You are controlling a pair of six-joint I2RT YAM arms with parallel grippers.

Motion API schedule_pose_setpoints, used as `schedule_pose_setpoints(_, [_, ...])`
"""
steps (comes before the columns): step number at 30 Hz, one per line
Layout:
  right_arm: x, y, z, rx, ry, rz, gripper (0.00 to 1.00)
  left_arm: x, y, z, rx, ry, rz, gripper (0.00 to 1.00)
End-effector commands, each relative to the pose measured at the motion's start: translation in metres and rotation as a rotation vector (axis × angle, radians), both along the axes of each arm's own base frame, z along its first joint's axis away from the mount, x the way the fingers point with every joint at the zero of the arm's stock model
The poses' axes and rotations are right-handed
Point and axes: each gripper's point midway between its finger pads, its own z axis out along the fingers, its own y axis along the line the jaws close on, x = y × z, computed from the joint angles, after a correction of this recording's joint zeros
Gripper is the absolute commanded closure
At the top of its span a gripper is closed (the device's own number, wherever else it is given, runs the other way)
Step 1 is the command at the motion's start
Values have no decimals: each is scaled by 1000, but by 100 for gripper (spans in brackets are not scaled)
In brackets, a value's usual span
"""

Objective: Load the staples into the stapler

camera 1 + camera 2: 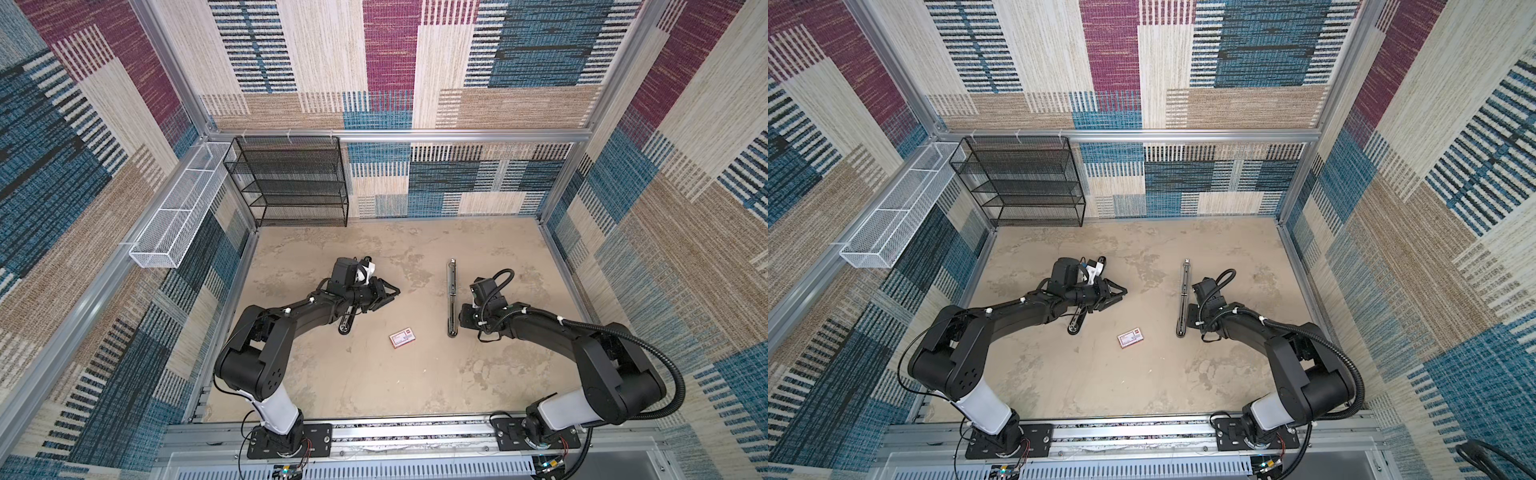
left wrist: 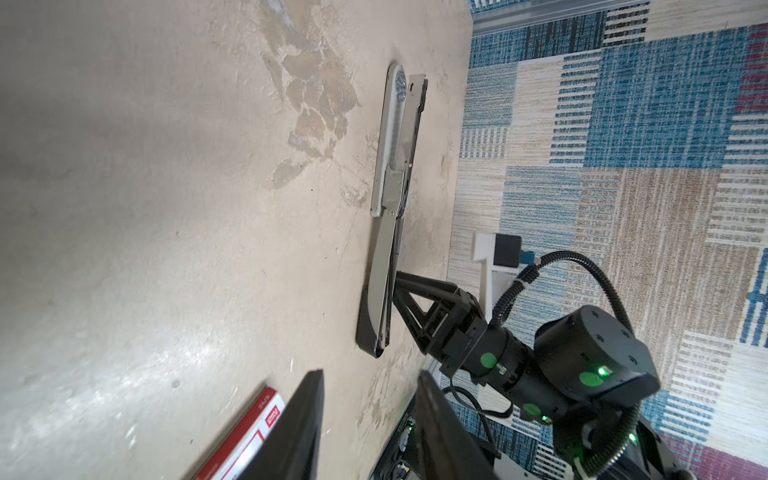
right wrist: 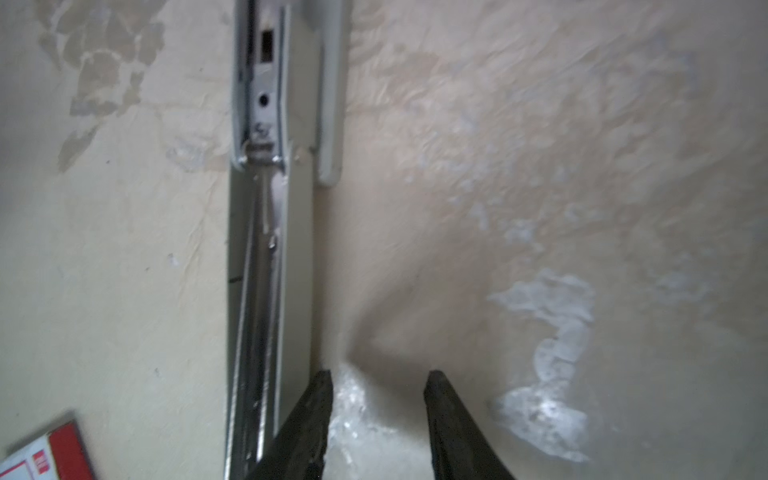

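Both sets spread and empty, left fingers (image 2: 307, 428) near the small staple box (image 1: 402, 339) lying just below centre on the worktop (image 1: 332, 374), right fingers (image 3: 449, 428) beside the flat-open stapler (image 1: 452, 299) right of centre, and that box looks light and slippery, so pinch across its narrow sides

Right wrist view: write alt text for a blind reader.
An opened grey stapler lies flat on the mottled beige table, its metal channel exposed. The right gripper is open beside it; a red-and-white staple box shows at a corner.
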Motion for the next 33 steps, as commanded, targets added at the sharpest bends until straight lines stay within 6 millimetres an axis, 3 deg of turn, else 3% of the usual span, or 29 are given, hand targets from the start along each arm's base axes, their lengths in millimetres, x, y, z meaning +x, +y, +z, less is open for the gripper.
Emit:
schedule_pose_setpoints(1, [0,28,1,63,1,56,59,0,3,5,27,-39,-12,60])
schedule_pose_setpoints(7, [23,69,12,141,-29,130,58,-9,13,11,76,-54,-5,60])
schedule_pose_setpoints(15, [86,129,23,260,-46,215,57,-20,32,19,139,-78,21,60])
schedule_pose_setpoints(20, [120,154,28,303,-63,230,58,-26,42,22,157,-82,38,60])
schedule_pose_setpoints(24, [140,159,34,259,-95,254,56,-25,50,23,189,-97,63,60])
schedule_pose_setpoints(27, [140,157,52,227,-145,302,52,-26,51,26,196,-104,57,60])
schedule_pose_setpoints(31, [143,137,81,101,-258,328,29,-26,53,30,207,-123,60,59])
schedule_pose_setpoints(33, [147,130,89,60,-291,349,22,-25,52,30,205,-124,59,59])
